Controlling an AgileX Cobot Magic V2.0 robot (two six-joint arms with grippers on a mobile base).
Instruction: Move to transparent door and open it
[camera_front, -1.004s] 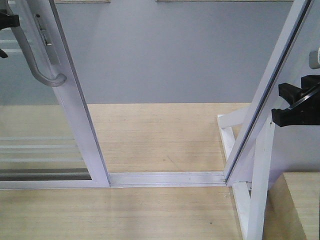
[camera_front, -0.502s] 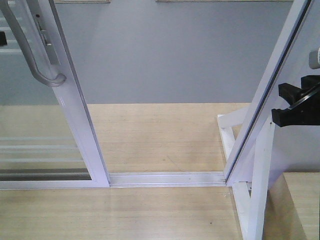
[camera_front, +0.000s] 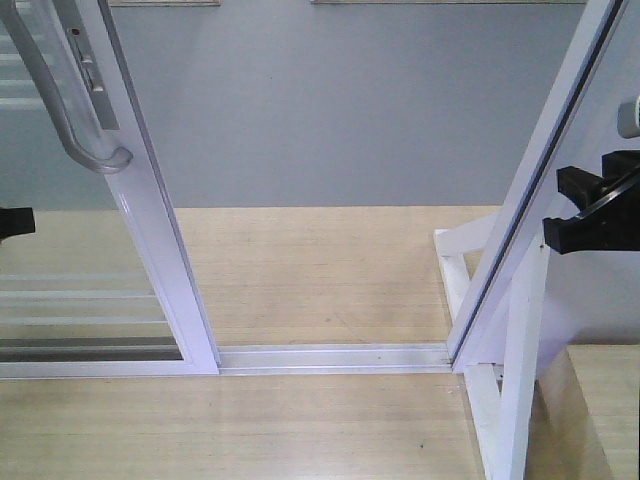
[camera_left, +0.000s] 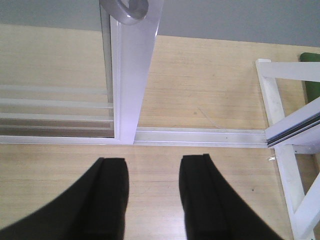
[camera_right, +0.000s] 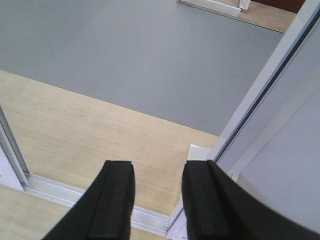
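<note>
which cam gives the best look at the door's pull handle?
Exterior front-facing: the pull handle shows nearly full length, from the top edge down to its hooked lower end, on the transparent door. Left wrist catches only the curved tip at the top edge. Right wrist doesn't show it.

L gripper (camera_left: 152, 200): jaws apart, two black fingers (camera_left: 107, 200) w/ a clear gap between, nothing held, pointing down at the floor. In the front view only a black sliver of it shows at the left edge (camera_front: 14, 222), low, so pose is hard to judge there. R gripper (camera_right: 157, 200): jaws likewise apart, empty, angled fwd and down; seen at right edge in front view (camera_front: 595, 210).
</note>
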